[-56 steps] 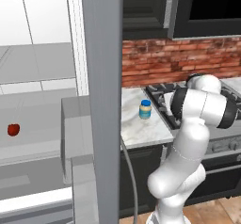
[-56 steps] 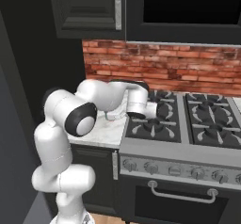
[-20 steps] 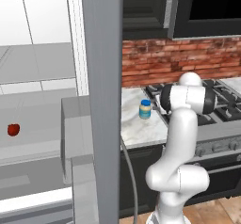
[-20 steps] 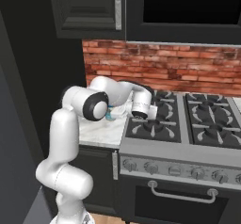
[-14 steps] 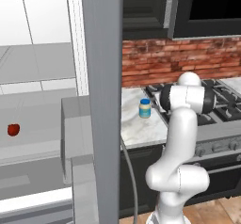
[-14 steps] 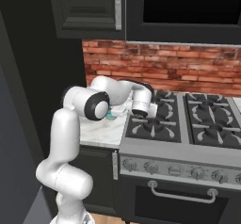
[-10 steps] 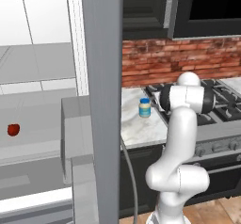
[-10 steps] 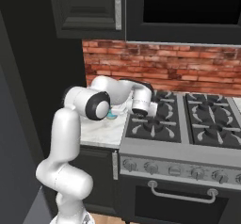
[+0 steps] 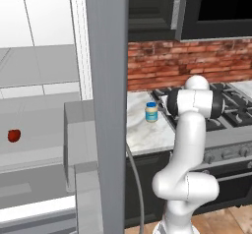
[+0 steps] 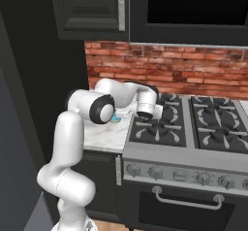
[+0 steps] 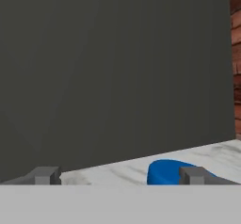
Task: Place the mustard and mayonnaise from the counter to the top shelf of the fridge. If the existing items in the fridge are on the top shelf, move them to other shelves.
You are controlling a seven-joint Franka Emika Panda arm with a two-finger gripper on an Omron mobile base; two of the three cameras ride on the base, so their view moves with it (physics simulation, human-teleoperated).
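The mayonnaise (image 9: 151, 112), a squat jar with a blue lid, stands on the white marble counter (image 9: 147, 132) next to the stove. In the hand view its blue lid (image 11: 165, 172) sits low between my fingertips, nearer the right one. My gripper (image 11: 120, 176) is open and holds nothing; it faces the dark grey side of the fridge (image 11: 108, 68). In the right base view my hand (image 10: 145, 103) hovers at the counter's right edge, to the right of the jar (image 10: 115, 119). The mustard is out of view. A tiny red fruit (image 9: 14, 135) lies on a lower fridge shelf, below a pale grey shelf panel (image 9: 39, 66).
The open fridge door's grey edge (image 9: 106, 80) stands upright between the fridge interior and the counter. A gas stove (image 10: 193, 128) with dark grates adjoins the counter on the right. A red brick backsplash (image 10: 164, 72) and dark upper cabinets close off the back.
Since the earliest frames the arm has swung upright and drawn the hand in toward the jar. Over the last second it barely moves. The jaws stay open.
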